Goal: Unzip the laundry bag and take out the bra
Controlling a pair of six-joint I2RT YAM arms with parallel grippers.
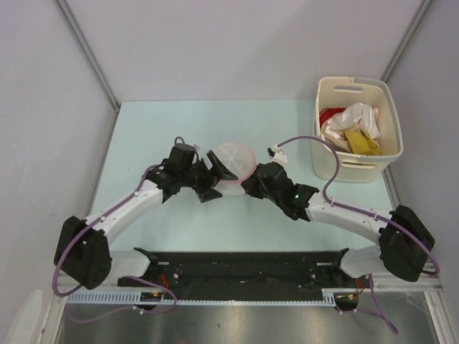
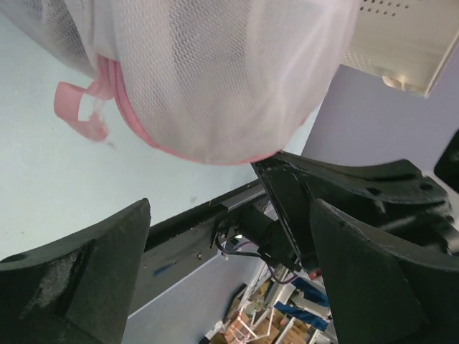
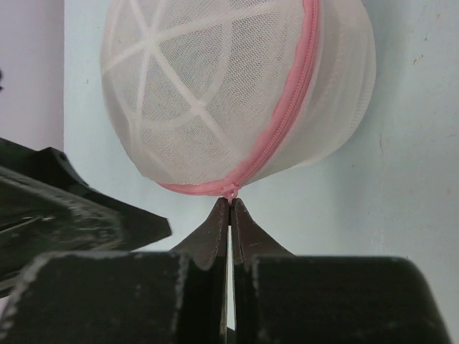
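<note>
Bag (image 1: 233,159): white mesh, held above the surface (image 1: 143,129) near its middle, between the two end effectors.
Zipper (image 3: 287,115): pink, seen running closed along the rim down to the pull (image 3: 231,192).
Right end effector (image 3: 229,204): fingers pressed together, the pull pinched between their tips at the bag's near edge.
Left end effector (image 2: 229,215): fingers spread wide, nothing gripped, placed at the bag's left side.
Basket (image 1: 358,168): cream, set to the far right, filled with clothes (image 1: 355,125).
</note>
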